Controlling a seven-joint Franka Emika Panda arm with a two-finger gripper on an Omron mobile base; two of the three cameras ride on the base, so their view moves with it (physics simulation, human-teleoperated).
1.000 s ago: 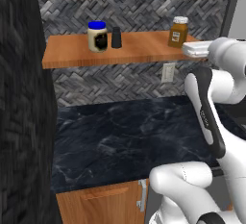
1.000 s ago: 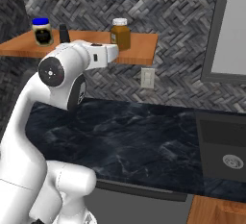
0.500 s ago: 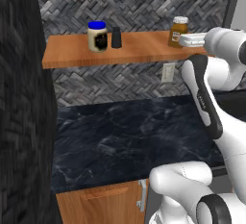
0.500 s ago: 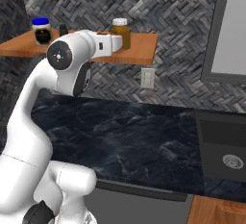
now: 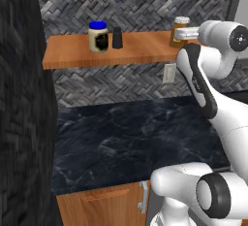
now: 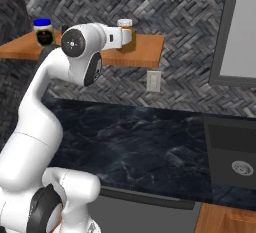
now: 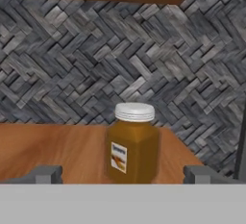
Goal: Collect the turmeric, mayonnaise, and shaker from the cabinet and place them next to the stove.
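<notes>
Left base view, read from left to right: we find the mayonnaise (image 5: pixel 98 37) standing upright toward the left of the cabinet (image 5: pixel 72 55), the shaker (image 5: pixel 117 38) just beside it on its right, and, well apart at the right end of the board, the turmeric (image 5: pixel 180 30) with the arm's hand drawn up level against it. In the hand view the turmeric (image 7: pixel 133 143) stands upright and centred between the two fingertips (image 7: pixel 44 174), which sit wide apart, one on either side of the jar and clear of it; the end effector (image 7: pixel 122 176) is therefore spread wide and holds nothing. In our judgement the step in hand is the approach to the first item, the turmeric, with all three items not yet collected. The next move calls for a short straight advance until the jar body lies between the fingers, then a closure on its sides below the lid, and a lift clear of the board. Both jars are lidded and we cannot see inside the mayonnaise; the turmeric shows an amber-orange body. The dark worktop (image 5: pixel 131 137) lies below the cabinet.
</notes>
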